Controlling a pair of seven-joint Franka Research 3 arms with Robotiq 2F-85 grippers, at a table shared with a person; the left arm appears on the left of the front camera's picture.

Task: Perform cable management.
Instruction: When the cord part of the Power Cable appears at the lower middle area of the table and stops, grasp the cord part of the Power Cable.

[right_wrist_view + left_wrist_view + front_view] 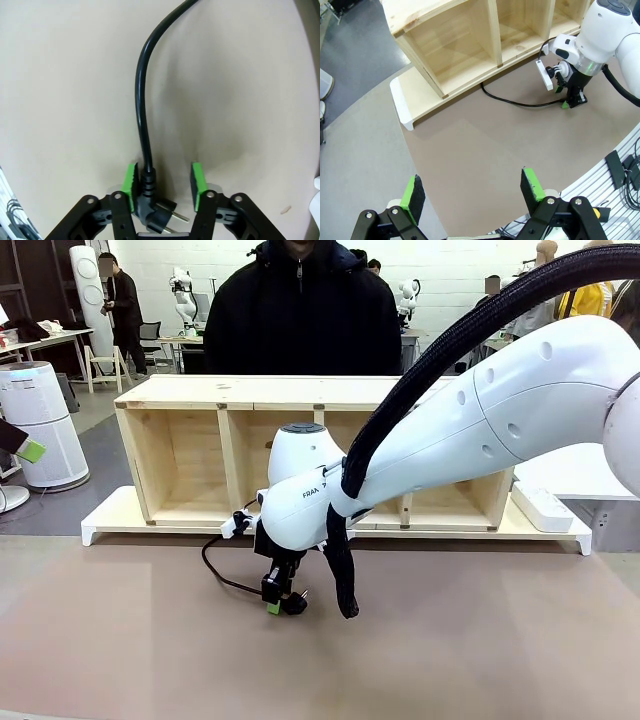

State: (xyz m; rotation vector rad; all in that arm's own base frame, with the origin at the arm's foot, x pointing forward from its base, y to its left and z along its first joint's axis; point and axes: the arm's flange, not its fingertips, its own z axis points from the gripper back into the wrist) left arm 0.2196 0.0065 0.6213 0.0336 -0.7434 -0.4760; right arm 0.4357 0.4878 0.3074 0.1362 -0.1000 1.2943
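Observation:
The cable [215, 575] is a thin black cord lying on the brown table from the wooden shelf's base toward the front. Its chunky plug [152, 210] lies on the table between the fingers of my right gripper [162, 182]. One green pad touches the plug's neck, and a gap remains at the other pad. From the front, my right gripper [280, 605] points down at the table over the plug. My left gripper [472, 192] hovers open and holds nothing, high over the table's left side. From there I see the cable [520, 103] curving along the shelf base.
The wooden shelf [250, 392] lies on its side on a white-edged board at the table's far side. A white power strip [543, 505] rests at its right end. A person in a dark jacket [300, 320] stands behind it. Bare brown table [450, 640] lies in front.

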